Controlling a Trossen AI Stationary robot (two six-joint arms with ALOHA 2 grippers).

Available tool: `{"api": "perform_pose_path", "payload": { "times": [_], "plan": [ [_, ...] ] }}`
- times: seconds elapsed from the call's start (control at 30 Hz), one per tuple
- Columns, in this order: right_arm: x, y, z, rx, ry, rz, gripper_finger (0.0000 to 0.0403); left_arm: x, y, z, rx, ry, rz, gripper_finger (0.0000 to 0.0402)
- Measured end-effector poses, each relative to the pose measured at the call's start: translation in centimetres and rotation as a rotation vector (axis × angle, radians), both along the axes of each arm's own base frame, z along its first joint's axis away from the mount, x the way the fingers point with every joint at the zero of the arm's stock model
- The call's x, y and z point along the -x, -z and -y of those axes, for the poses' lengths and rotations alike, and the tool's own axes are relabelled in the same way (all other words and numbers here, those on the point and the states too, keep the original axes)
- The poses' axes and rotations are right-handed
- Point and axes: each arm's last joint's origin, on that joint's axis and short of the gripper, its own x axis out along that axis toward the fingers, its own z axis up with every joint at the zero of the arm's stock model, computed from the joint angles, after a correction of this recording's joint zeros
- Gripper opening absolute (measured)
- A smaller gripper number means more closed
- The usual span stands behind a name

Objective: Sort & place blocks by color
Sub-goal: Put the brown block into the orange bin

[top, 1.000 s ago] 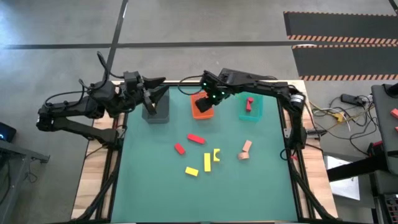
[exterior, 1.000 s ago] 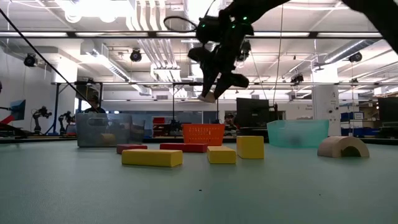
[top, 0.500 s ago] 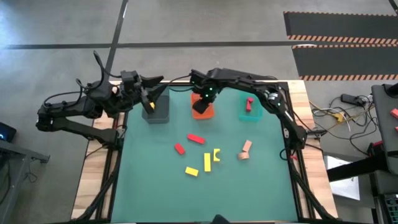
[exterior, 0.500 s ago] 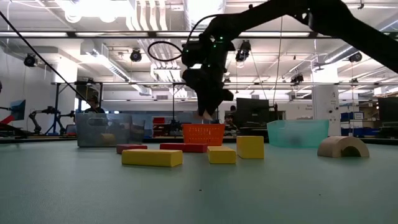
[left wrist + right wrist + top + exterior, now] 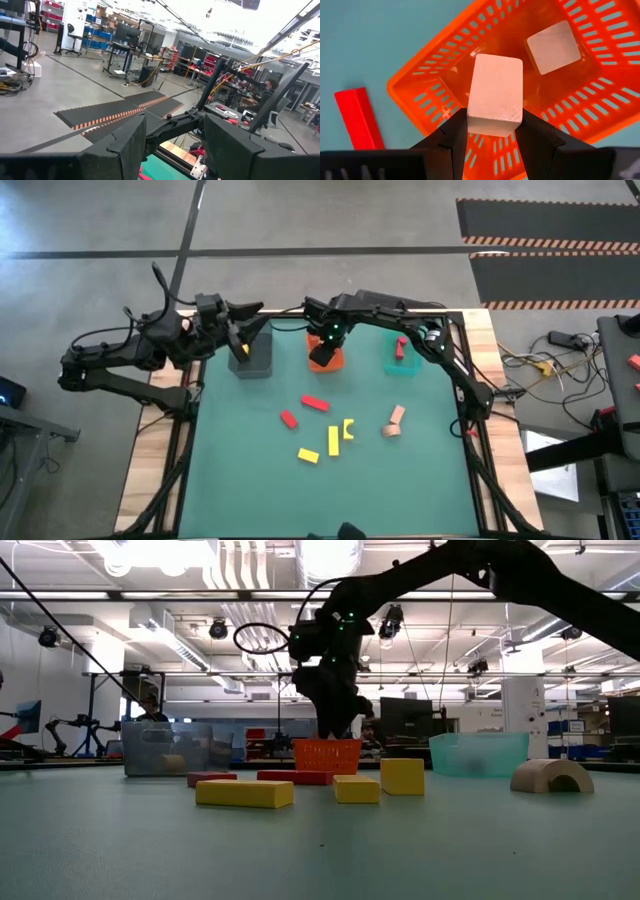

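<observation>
My right gripper (image 5: 491, 122) (image 5: 322, 348) hangs over the orange tray (image 5: 330, 360) (image 5: 445, 75) and is shut on a pale pinkish-tan block (image 5: 496, 85). A second pale block (image 5: 554, 46) lies on that tray's floor. My left gripper (image 5: 175, 127) (image 5: 245, 340) is open and holds nothing; it waits above the dark grey tray (image 5: 255, 358). On the mat lie red blocks (image 5: 314, 403) (image 5: 289, 419), yellow blocks (image 5: 308, 454) (image 5: 333, 441) (image 5: 348, 428) and a tan arch (image 5: 395, 420). Two red blocks sit in the teal tray (image 5: 404, 360). My right gripper pinches the pale block between its two fingers (image 5: 455, 135), on two opposite side faces at the end nearest the wrist (image 5: 492, 116). The fingers come from above, pointing down. The block is lifted clear and hangs over the inside of the orange tray.
The three trays stand in a row along the table's far edge, grey at the left, orange in the middle, teal at the right. A red block (image 5: 360, 117) lies on the mat beside the orange tray. The near third of the green mat (image 5: 330, 500) is bare.
My right gripper, still shut on the pale block, has swung a little toward the table's left and come down, from well above the orange tray to just over its rim. The left arm has kept still.
</observation>
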Motion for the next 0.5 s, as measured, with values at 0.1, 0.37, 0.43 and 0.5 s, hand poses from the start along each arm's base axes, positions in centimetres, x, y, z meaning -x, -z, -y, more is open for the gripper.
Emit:
{"api": "perform_pose_path", "payload": {
  "times": [0.1,0.37,0.43,0.5],
  "plan": [
    [-0.04,0.02,0.0,0.001,0.0,0.003,0.0132,-0.01,0.01,0.0,0.0,0.0,-0.001,0.0185],
    [-0.16,-0.01,0.06,0.007,0.003,0.015,0.015,0.02,0.0,0.0,0.0,0.0,0.0,0.0185],
    [-0.19,0.0,0.07,0.008,0.006,0.017,0.0163,-0.03,0.01,0.0,0.0,0.0,-0.001,0.0185],
    [-0.19,0.0,0.07,0.008,0.006,0.018,0.0173,-0.03,0.03,0.0,0.0,0.0,-0.002,0.0185]
  ]
}}
